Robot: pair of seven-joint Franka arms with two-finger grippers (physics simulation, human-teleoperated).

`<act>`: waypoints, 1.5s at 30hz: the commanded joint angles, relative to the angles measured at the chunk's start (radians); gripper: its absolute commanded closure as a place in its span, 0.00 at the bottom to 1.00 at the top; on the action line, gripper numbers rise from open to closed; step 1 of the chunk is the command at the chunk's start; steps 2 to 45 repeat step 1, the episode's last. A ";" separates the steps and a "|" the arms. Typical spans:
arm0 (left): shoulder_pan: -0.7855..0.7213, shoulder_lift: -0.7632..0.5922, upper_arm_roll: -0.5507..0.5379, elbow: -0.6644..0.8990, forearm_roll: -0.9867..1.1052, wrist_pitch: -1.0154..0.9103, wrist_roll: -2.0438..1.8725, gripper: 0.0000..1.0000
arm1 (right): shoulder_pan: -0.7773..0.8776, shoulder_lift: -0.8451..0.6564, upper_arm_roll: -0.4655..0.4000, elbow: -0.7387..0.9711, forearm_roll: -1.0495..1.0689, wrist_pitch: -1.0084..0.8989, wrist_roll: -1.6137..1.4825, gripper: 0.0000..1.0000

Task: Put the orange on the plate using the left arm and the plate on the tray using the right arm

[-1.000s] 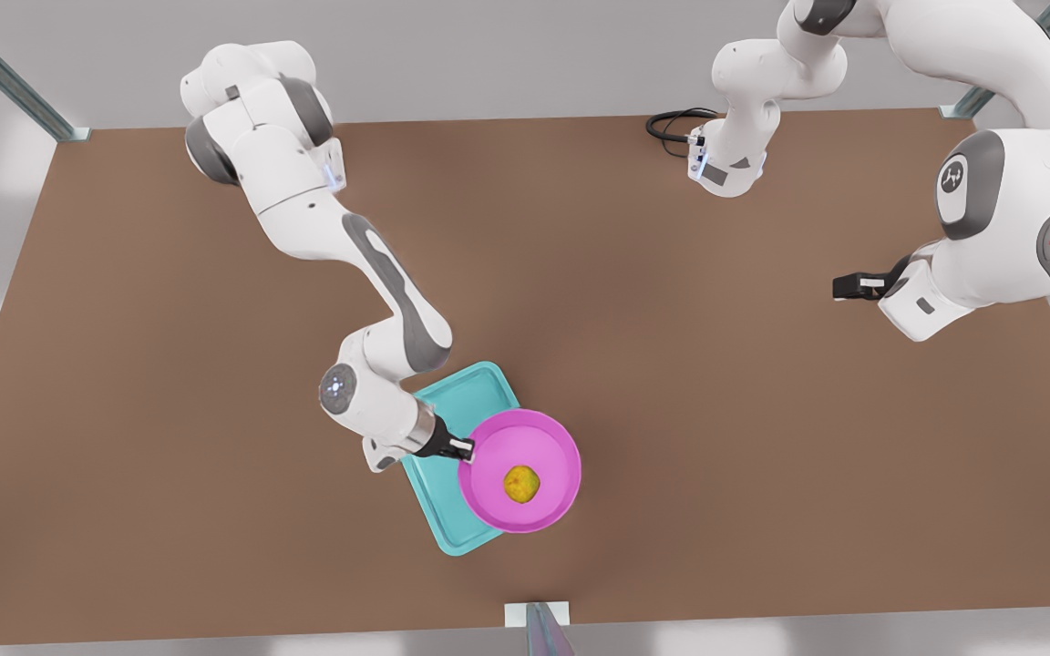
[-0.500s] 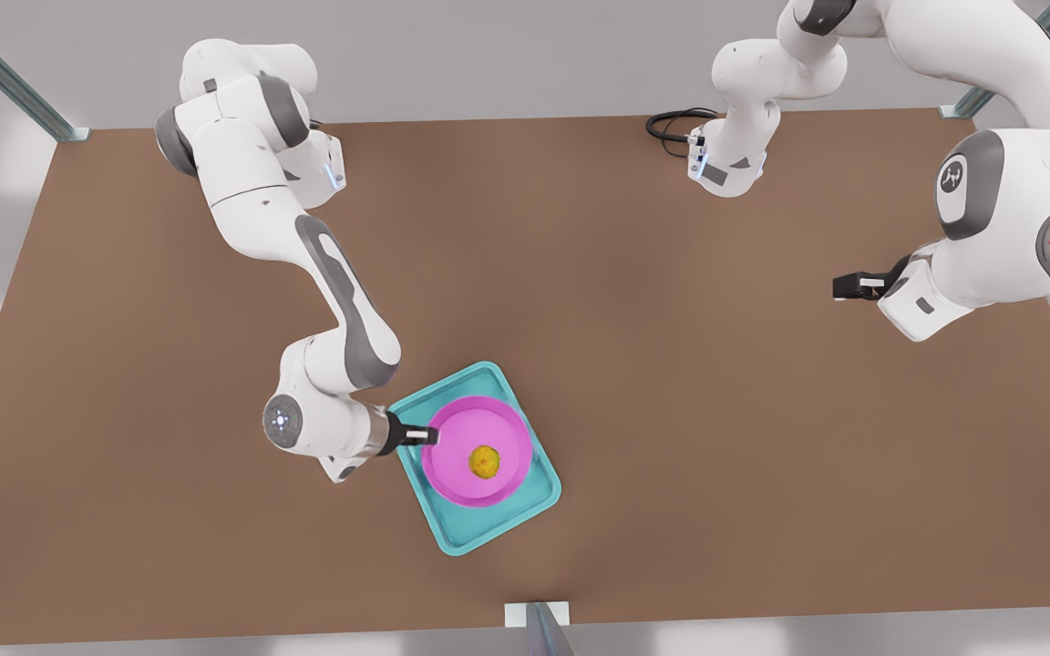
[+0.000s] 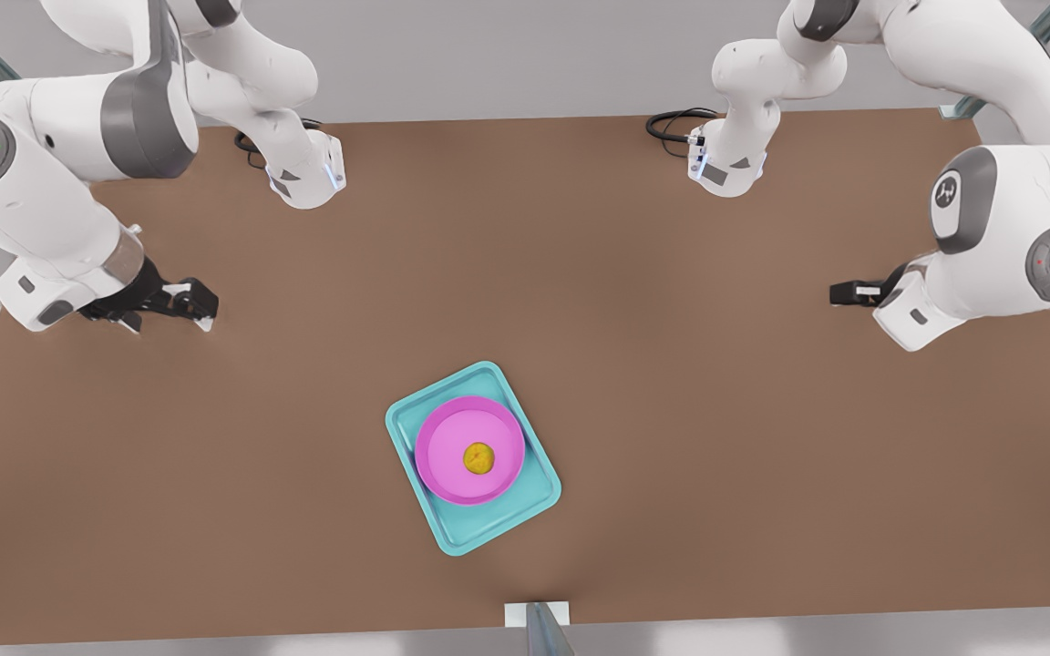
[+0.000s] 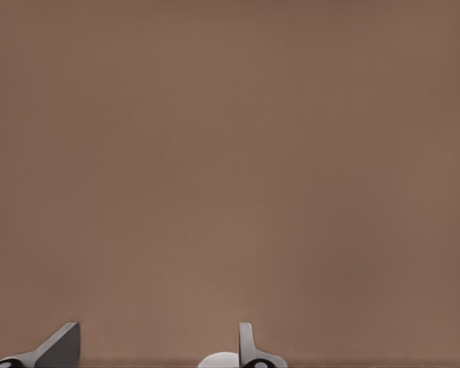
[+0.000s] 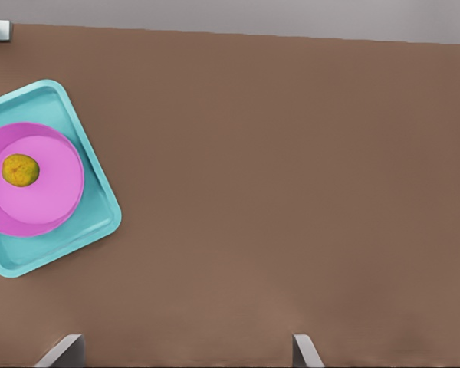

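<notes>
The orange (image 3: 478, 458) rests at the centre of the plate (image 3: 445, 435), and the plate sits inside the tray (image 3: 528, 497) at the near middle of the bench (image 3: 671, 410).

The right gripper (image 3: 186, 301), at the front view's left, has its fingers spread wide and empty. The left gripper (image 3: 844, 292), at the front view's right, waits with fingers parted.

Risk: low. Only an arm sweeping back across the tray could knock the orange, and the rims would contain it.
</notes>
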 commanded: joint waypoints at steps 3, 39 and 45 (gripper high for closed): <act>0.000 0.001 0.000 0.001 -0.006 -0.030 -0.001 0.00 | 0.005 -0.023 0.000 -0.028 -0.037 -0.137 -0.080 0.00; 0.000 0.001 0.000 0.001 -0.006 -0.030 -0.001 0.00 | 0.005 -0.023 0.000 -0.028 -0.037 -0.137 -0.080 0.00; 0.000 0.001 0.000 0.001 -0.006 -0.030 -0.001 0.00 | 0.005 -0.023 0.000 -0.028 -0.037 -0.137 -0.080 0.00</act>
